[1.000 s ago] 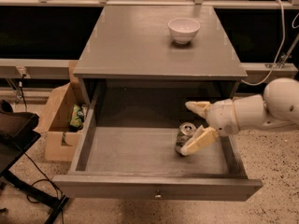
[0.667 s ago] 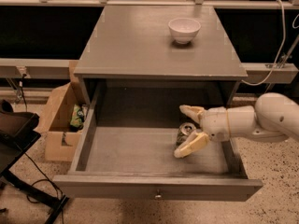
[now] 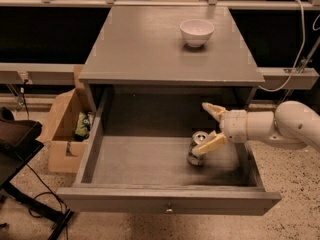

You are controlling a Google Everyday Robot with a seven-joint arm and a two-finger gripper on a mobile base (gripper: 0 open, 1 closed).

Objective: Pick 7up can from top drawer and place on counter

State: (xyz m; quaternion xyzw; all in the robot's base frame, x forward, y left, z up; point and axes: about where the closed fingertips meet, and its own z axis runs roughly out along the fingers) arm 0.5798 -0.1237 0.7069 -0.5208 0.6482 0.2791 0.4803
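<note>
Claw (image 3: 199, 128) spread beside 7up can (image 3: 196, 151), silvery, upright

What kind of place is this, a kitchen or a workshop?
Likely a robot test lab, not a home kitchen: a lone grey counter with its top drawer pulled out, a cardboard box on the speckled floor, and the robot's open gripper inside the drawer at the 7up can.
</note>
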